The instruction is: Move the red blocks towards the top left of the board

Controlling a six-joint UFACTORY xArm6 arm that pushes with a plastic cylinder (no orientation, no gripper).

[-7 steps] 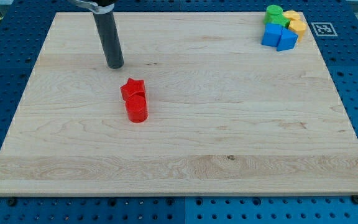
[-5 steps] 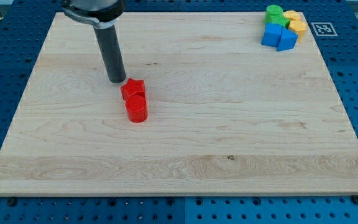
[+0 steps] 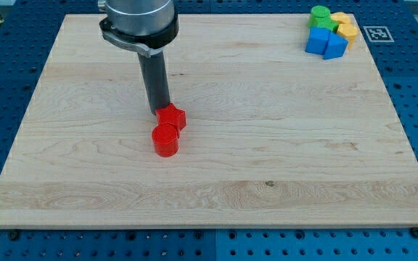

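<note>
Two red blocks lie together left of the board's middle: a red star-shaped block [image 3: 172,117] and a red cylinder [image 3: 165,140] touching it just below and slightly left. My tip [image 3: 159,111] stands at the star's upper left edge, touching it. The rod rises from there toward the view's top, with the arm's dark flange above it.
A cluster of blocks sits at the board's top right corner: a green block [image 3: 320,16], yellow blocks [image 3: 345,26], a blue cube [image 3: 316,41] and another blue block [image 3: 335,46]. The wooden board [image 3: 267,145] lies on a blue perforated table, with a printed marker [image 3: 375,33] at its right.
My tip has moved down and to the right, reaching the red star. The star has been pushed to the right and the cylinder has shifted slightly down and right.
</note>
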